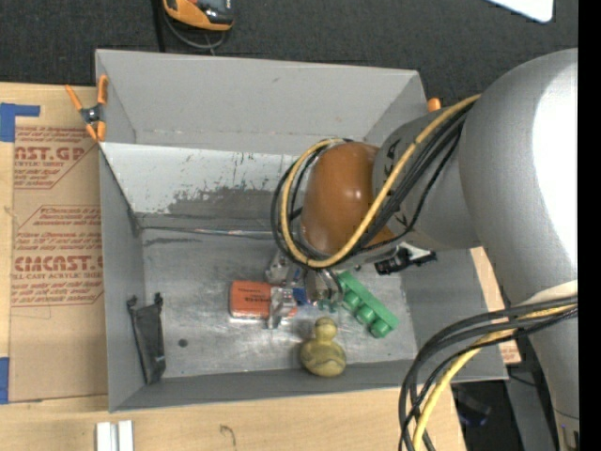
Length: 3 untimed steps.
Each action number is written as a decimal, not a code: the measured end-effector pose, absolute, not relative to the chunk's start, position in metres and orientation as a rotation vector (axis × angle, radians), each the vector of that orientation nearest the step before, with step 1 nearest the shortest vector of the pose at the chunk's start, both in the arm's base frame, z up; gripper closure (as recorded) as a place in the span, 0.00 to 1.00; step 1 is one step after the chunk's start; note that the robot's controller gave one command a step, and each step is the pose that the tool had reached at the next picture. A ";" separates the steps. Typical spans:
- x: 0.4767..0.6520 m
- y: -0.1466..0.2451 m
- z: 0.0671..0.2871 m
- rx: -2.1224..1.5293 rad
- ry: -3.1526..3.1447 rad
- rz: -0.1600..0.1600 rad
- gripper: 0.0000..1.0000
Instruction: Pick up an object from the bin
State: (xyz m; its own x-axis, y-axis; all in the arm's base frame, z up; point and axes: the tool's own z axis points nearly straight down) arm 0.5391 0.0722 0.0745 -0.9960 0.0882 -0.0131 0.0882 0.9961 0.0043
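Nearest to the lens, the grey arm [526, 177] is seen entering from 3 o'clock, with its orange-brown wrist cover [336, 200] hung over the middle of the bin [188, 172] and black and yellow cables [284, 205] looped round that cover. Below the cover, the gripper [286, 306] is lowered close to the bin floor, slightly toward 5 o'clock of the floor's centre. Whether the gripper is released or clenched cannot be told, as its lower part is crowded by metal parts and shadow.

At 9 o'clock of the gripper, and just beside it, a small orange rectangular block [249, 301] is laid flat on the floor; its right end is met by the gripper's metal tip, though a grasp cannot be confirmed. At 3 o'clock of the gripper, a green plastic toy piece [368, 308] with knobbed ends is found lying aslant. At 5 o'clock, near the front wall, a dull yellow duck-shaped figure [323, 349] is seen. Well apart, toward 8 o'clock of the floor, a black flat piece [148, 338] is leaned along the left wall.
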 end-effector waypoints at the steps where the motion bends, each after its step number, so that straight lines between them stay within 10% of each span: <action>1: 0.532 0.075 0.112 0.099 3.137 0.001 1.00; 2: 0.511 0.076 0.184 -0.367 3.120 0.001 1.00; 3: 0.511 0.076 0.184 -0.367 3.120 0.002 1.00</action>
State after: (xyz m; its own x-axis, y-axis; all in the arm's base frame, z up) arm 0.5105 0.0762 0.1836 -0.9727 -0.2321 -0.0006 -0.2321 0.9727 0.0010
